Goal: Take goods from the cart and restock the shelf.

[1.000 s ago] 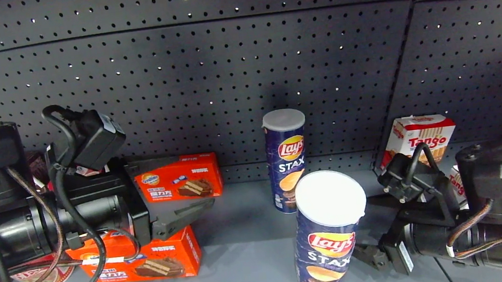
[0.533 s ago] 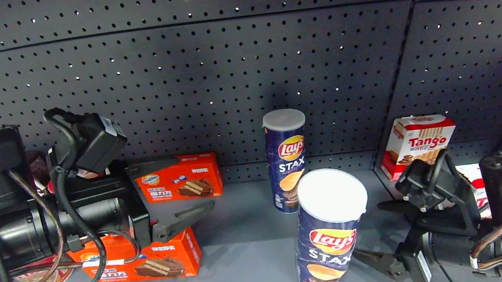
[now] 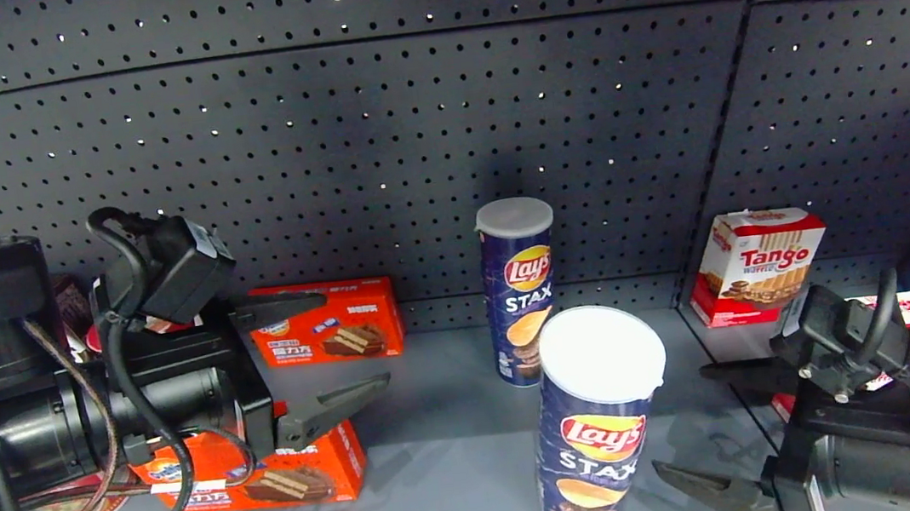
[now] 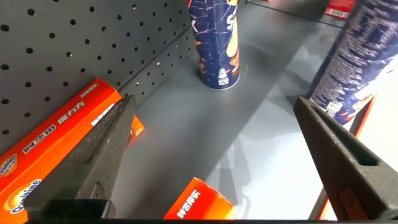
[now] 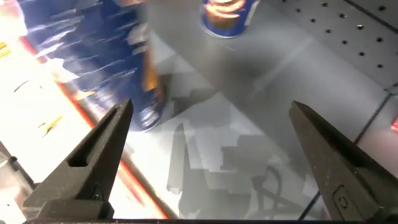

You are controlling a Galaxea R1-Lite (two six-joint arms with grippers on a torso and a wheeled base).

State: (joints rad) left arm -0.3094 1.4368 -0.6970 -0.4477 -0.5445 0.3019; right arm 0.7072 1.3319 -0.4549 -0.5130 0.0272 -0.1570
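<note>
Head view: R fingers (image 3: pixel 704 486) backed off can (image 3: pixel 600 436).

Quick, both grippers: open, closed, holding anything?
Left gripper: open, holding nothing.
Right gripper: open, holding nothing, beside the near chips can without touching it.

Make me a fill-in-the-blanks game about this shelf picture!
1. The front chip can and the back chip can both stand ___, not lying down.
2. The left gripper is ___ and holds nothing.
3. The white and red box stands on the robot's ___ side of the cans.
Missing words: upright; open; right.
</note>
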